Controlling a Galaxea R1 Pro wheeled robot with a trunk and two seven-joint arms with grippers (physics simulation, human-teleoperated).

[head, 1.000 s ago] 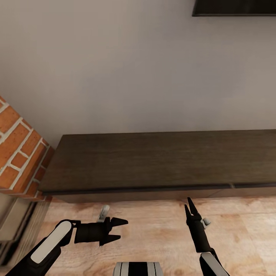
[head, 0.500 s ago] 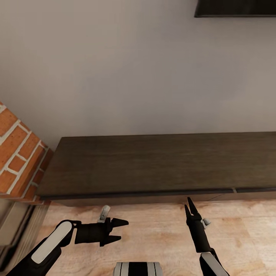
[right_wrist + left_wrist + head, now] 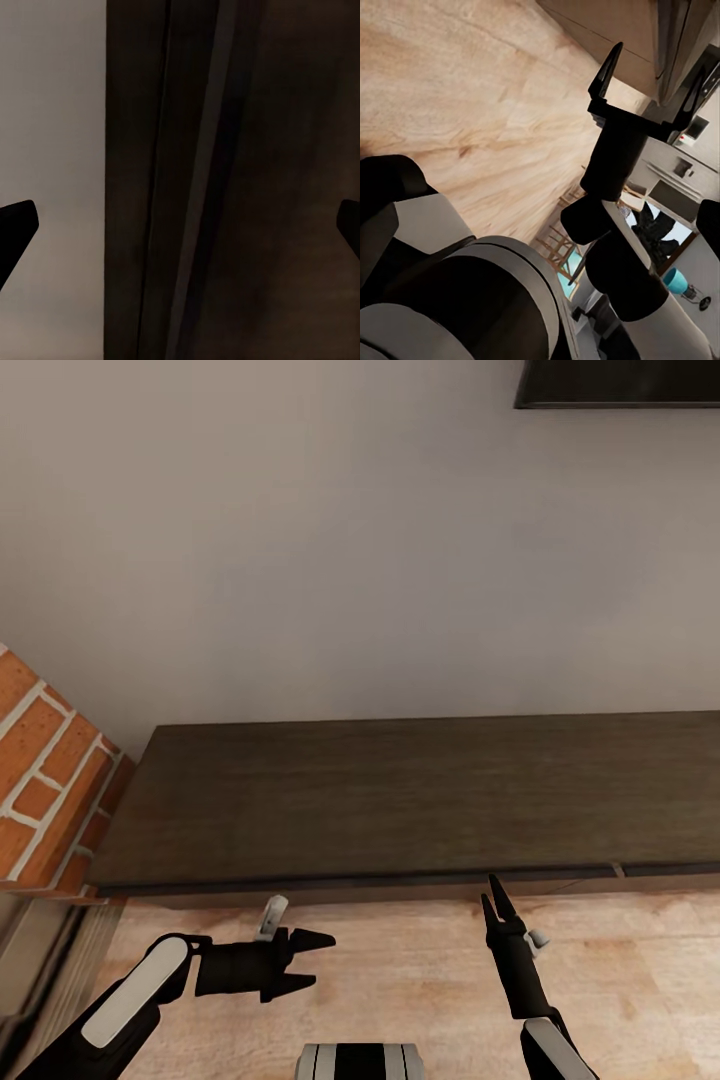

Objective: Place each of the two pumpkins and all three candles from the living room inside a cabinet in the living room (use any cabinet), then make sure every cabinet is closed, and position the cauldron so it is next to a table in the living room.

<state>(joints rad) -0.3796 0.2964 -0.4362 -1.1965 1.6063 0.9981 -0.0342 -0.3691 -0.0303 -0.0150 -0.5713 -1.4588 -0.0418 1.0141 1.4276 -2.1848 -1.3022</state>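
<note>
- the robot stands facing the cabinet (image 3: 400, 800), a long, low, dark-brown wood unit set against the pale grey wall (image 3: 350, 560); i'd judge this the step of getting at a cabinet front, either to open one for loading or to check that it is shut.
- the left gripper (image 3: 312, 963) hangs low over the wood floor (image 3: 400, 980), pointing sideways toward the other arm, its two black fingers spread and holding nothing.
- the right gripper (image 3: 493, 900) points forward at the cabinet's lower front edge, close to it but i can't say it touches; from the head view its fingers look close together, yet in its own wrist camera the two tips (image 3: 16, 225) sit at opposite edges of the frame, so it is spread wide (and empty).
- that wrist camera looks straight onto dark wood panels with a thin seam (image 3: 195, 180) running between them, the pale wall beside.
- the cabinet top is flat and bare where i can see it; the front is plain, no handles, with a narrow dark gap under the top and a small break in the line at (image 3: 617, 870) that looks like a joint between two panels.
- to the robot's left a red brick pillar (image 3: 45, 780) butts up near the cabinet's end.
- the next move, i'd guess, needs a fingertip hooked into a seam or panel edge, since there is nothing to grab; a slip off the smooth front is the risk.
- no pumpkins, candles or cauldron in sight here.
</note>
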